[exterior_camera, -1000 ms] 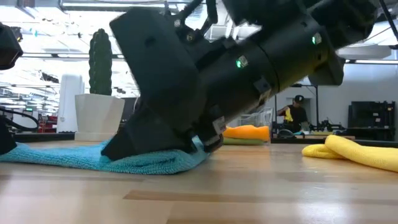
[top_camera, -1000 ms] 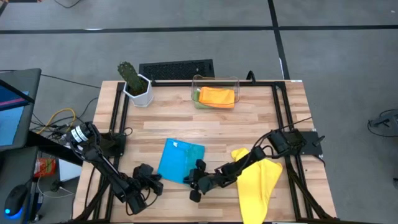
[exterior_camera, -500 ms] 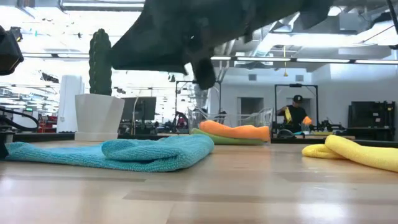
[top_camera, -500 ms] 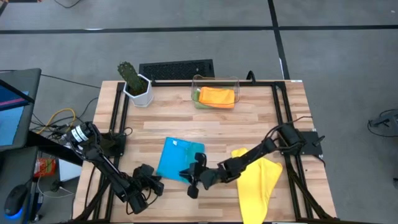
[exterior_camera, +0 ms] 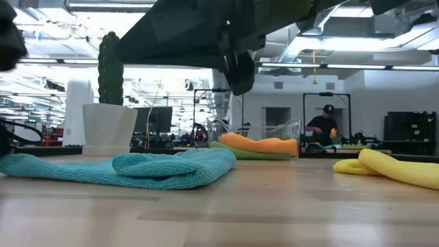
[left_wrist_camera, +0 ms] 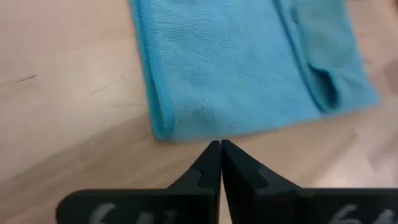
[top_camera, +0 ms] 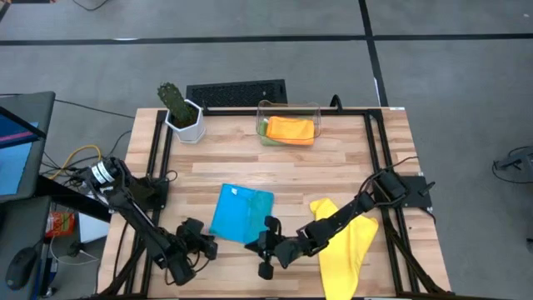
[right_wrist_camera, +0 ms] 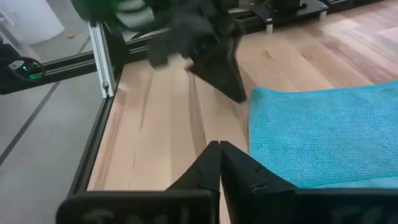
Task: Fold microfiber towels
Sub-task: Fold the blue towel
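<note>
Sitting folded on the wooden table (top_camera: 333,167): soft blue microfiber towel (top_camera: 241,214). Hovering empty just off its near edge, fingers pressed together: left gripper (left_wrist_camera: 220,163), right gripper (right_wrist_camera: 218,163). Probably lining up the next crease.

Bright, even overhead lighting; soft short shadows under both arms on the wooden table (top_camera: 333,171). Glare from ceiling strip lights (exterior_camera: 343,66) washing out the low view's background. Dark arm (exterior_camera: 206,34) close to that lens, blurred. Blue towel (left_wrist_camera: 249,62) slightly soft in left wrist view; far gripper (right_wrist_camera: 199,43) smeared in right wrist view.
</note>
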